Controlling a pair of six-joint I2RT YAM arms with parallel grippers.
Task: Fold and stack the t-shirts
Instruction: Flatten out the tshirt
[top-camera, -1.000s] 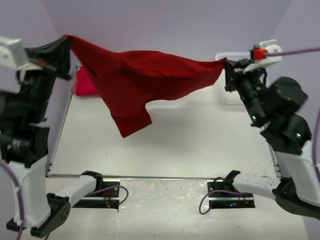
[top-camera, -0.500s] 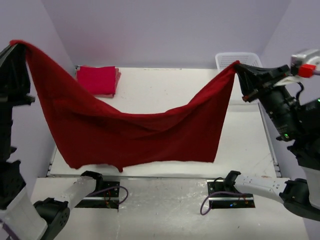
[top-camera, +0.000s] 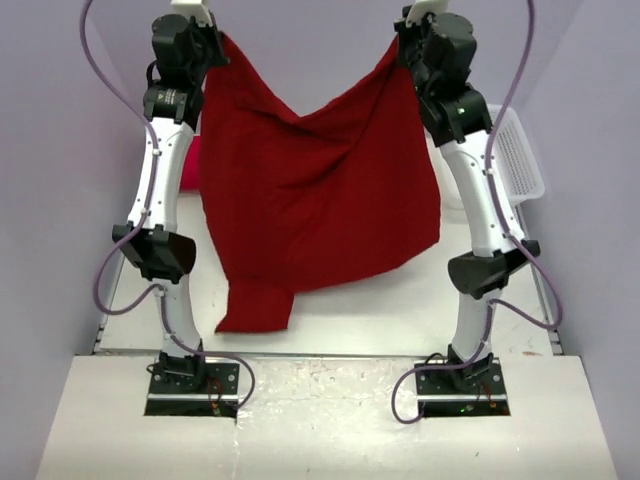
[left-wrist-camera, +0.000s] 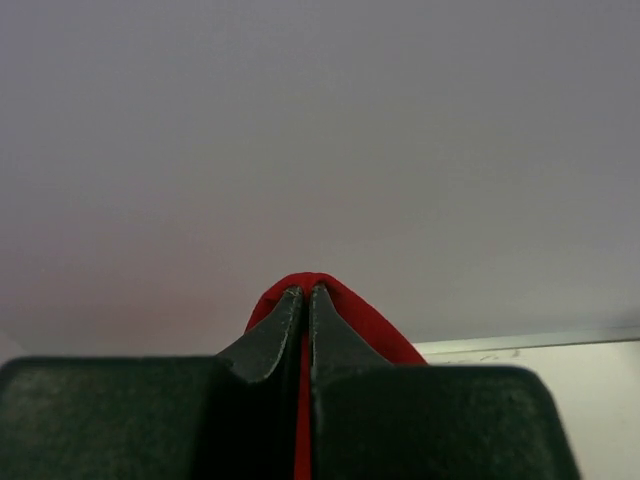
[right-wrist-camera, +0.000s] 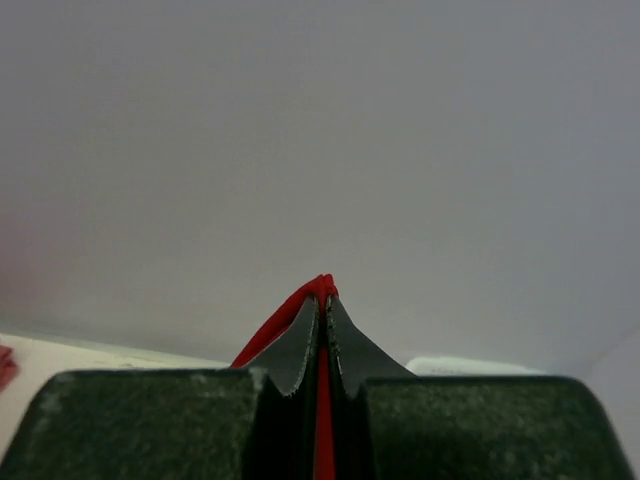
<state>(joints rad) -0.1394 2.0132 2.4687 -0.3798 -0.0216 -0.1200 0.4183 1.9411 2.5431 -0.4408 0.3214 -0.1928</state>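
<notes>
Lilac walls all round, a white worktop (top-camera: 350, 325) below, and both arms are stretched right up with a dark red t-shirt (top-camera: 320, 190) strung between them. It hangs in the air as a wide curtain over the middle of the worktop, sagging in a shallow dip along its top edge, with one sleeve (top-camera: 255, 305) dangling lowest on the left. Whether that sleeve brushes the surface is not clear from above.

By the look of it this is the spreading-out step: the garment is opened flat in the air, not yet laid down, not yet folded. The next move calls for both arms to come down together and drape the cloth smooth on the worktop, free of wrinkles.

The left gripper (top-camera: 208, 40) is clenched tight on one top corner; its wrist view shows red cloth pinched between the fingers and bulging past the tips. The right gripper (top-camera: 402, 45) is clamped the same way on the other corner, with a thin red line running down between its fingers.

A white lattice basket (top-camera: 518, 150) sits at the far right. A sliver of brighter red cloth (top-camera: 191, 165) peeks out beside the left arm.
</notes>
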